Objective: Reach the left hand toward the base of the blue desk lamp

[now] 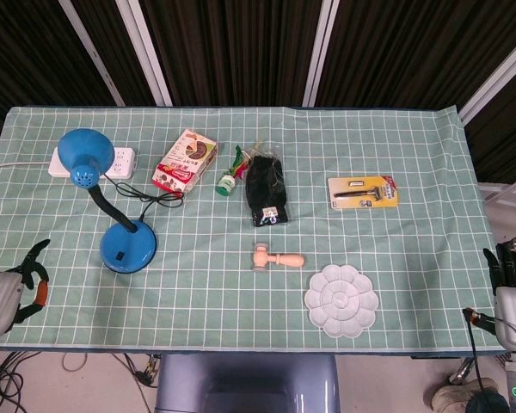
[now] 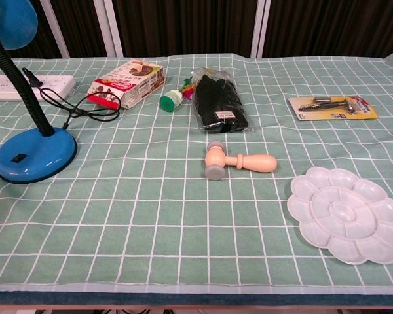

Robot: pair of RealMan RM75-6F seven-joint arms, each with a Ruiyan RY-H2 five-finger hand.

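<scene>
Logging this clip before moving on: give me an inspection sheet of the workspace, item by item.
Surface: table under a green checked cloth.
Job's things: blue desk lamp, base flat on the cloth, untouched.
Clutter: snack box, black packet, toy mallet, razor pack, paint palette.
Hands: left hand at the near-left edge, fingers apart, empty; right hand at the right edge, state unclear.
Cables: lamp cord runs to the power strip.
Surroundings: dark panelled wall.

The left hand and right hand have silver-grey shells and black fingers.
</scene>
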